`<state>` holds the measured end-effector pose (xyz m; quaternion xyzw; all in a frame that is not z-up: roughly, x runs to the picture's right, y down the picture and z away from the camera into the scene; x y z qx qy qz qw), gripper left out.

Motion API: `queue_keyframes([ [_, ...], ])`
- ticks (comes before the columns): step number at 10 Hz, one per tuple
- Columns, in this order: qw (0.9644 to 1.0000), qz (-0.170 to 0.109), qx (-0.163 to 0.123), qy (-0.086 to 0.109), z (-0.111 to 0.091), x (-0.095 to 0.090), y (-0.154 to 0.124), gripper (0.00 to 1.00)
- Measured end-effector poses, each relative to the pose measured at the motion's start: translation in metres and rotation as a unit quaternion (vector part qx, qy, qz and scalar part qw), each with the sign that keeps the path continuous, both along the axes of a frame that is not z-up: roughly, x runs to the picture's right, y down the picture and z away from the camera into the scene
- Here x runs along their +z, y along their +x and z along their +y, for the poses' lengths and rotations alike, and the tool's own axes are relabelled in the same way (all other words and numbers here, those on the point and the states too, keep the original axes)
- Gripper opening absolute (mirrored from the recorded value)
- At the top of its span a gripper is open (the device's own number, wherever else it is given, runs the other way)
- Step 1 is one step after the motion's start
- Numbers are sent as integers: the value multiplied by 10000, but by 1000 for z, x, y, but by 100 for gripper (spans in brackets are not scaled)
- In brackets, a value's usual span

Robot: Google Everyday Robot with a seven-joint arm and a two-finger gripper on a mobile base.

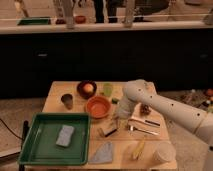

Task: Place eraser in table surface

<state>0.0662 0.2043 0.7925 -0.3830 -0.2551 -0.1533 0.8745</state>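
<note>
The eraser [108,131], a small tan-brown block with a dark side, is at the middle of the light wooden table surface [120,150], just below the orange bowl [98,106]. I cannot tell whether it rests on the wood or is held just above it. My gripper [120,120] hangs from the white arm [160,105], which reaches in from the right. It is right beside the eraser's upper right end, low over the table.
A green tray [45,150] with a grey-blue sponge [65,135] fills the front left. A grey cloth [102,152], a banana [139,148] and a white cup [164,151] lie along the front edge. Cutlery [145,126] is to the right of the gripper. A dark bowl [86,89], a green cup [107,90] and a dark cup [66,101] stand at the back.
</note>
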Motion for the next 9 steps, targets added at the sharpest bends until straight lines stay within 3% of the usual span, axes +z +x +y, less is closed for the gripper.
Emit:
queue_keyframes([
  [3,9995,-283,-64,-87,9,1,-10,2],
  [9,9990,-419,-63,-167,16,5,-13,59],
])
